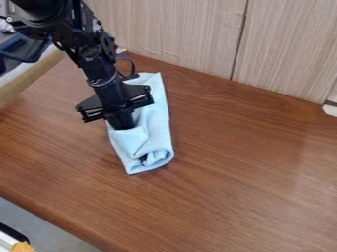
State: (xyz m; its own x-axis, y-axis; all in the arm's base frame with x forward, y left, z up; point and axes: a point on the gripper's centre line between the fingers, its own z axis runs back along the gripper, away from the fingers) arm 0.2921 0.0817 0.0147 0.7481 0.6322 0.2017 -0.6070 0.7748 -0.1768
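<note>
The black gripper (122, 124) points down at the left of centre, its fingers together on the upper layer of a light blue cloth (155, 129). That cloth lies folded lengthwise on the brown table, slanting from behind the gripper towards the middle of the surface. Around the fingertips its fabric is bunched and slightly raised. At its near end the fold curls round, and a small dark spot shows inside the curl. Part of the cloth's far left side is hidden behind the gripper.
The wooden table (243, 182) spreads right and forward of the cloth. A pale wood-grain panel (184, 29) stands along the back, with a white piece (330, 109) at its right end. A light wooden edge (29, 76) borders the left; an orange item (22, 247) is below the front edge.
</note>
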